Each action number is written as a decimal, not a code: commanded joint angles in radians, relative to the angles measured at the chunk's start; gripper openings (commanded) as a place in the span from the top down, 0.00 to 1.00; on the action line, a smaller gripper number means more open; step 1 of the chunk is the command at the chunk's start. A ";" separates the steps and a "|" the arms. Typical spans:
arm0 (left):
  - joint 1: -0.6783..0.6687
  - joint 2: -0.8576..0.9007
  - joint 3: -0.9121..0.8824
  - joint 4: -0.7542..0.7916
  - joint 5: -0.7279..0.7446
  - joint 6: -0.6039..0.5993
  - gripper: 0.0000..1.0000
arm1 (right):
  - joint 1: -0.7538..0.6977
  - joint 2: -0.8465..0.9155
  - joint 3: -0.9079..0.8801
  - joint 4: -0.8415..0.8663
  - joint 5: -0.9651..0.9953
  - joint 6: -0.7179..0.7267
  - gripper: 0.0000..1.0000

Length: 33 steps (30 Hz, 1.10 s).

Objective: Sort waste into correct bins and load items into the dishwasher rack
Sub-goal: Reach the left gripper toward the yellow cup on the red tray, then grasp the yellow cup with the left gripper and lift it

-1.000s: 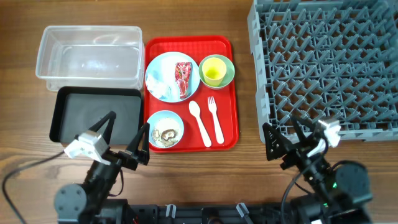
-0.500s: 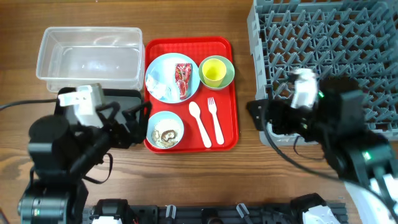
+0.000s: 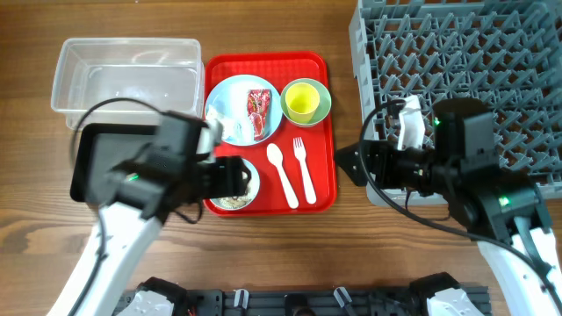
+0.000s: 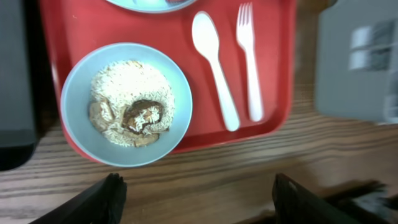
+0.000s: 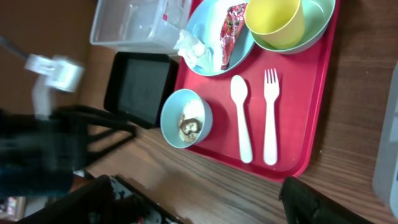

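Observation:
A red tray (image 3: 323, 189) holds a pale blue plate (image 3: 237, 92) with the red-and-white wrapper (image 3: 259, 105) and white tissue (image 3: 225, 125). A yellow-green cup (image 3: 303, 101) stands in the green bowl (image 3: 323, 98). The spoon (image 3: 283, 171) and fork (image 3: 304, 167) lie beside them. My left gripper (image 4: 199, 199) is open and empty, hovering over the small blue bowl (image 4: 81, 137) of rice scraps (image 4: 130, 102). My right gripper (image 5: 199, 202) is open and empty, above the table right of the tray.
A clear tub (image 3: 127, 79) stands at the back left, with a black tray (image 3: 101, 149) in front of it, partly under my left arm. The grey dishwasher rack (image 3: 465, 79) fills the right side, and my right arm crosses its front left corner.
Both arms swung in from the front edge over the table. The left gripper came in over the small blue bowl. The right gripper moved left toward the tray's right edge.

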 commanded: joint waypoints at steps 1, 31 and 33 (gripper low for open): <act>-0.142 0.090 0.008 0.047 -0.195 -0.122 0.25 | 0.005 -0.089 0.019 -0.017 0.021 0.029 0.14; -0.081 0.628 0.432 0.462 -0.091 0.090 0.28 | 0.004 -0.139 0.019 -0.041 0.101 0.029 0.09; -0.080 0.682 0.452 0.475 -0.092 0.110 0.31 | 0.005 -0.129 0.019 -0.043 0.095 0.029 0.09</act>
